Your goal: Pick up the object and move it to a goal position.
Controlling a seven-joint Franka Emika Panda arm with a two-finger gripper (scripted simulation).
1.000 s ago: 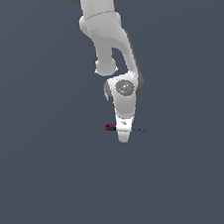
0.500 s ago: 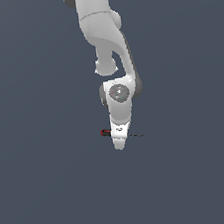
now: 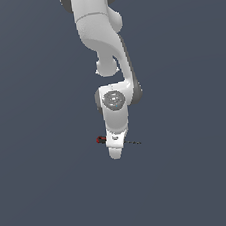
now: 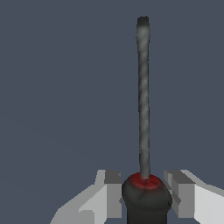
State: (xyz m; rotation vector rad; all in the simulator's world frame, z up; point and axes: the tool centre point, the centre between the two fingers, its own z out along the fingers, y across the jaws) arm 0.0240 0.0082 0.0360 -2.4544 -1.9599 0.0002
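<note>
**Currently: tool between the fingers, transfer stage judged in hand**

The gripper (image 4: 145, 192) is seen in the wrist view with its two fingers (image 4: 113, 192) set on either side of the red-and-black handle of the screwdriver-like object (image 4: 143, 109). Both pads appear to be touching or just beside the handle, so a narrow hold on the object is judged likely, though firm contact cannot be confirmed. The thin dark shaft is seen projecting straight out from between the fingers.

In the exterior view the gripper (image 3: 116, 149) is pointed downward, with the handle showing at the exterior view's left of it and the shaft tip at the right. Whether the object (image 3: 101, 139) is clear of the grey surface (image 3: 45, 194) cannot be told.

The grasp is judged made; carriage to the goal is called for next, with the hold kept steady. No goal marker is visible. No containers are seen.
</note>
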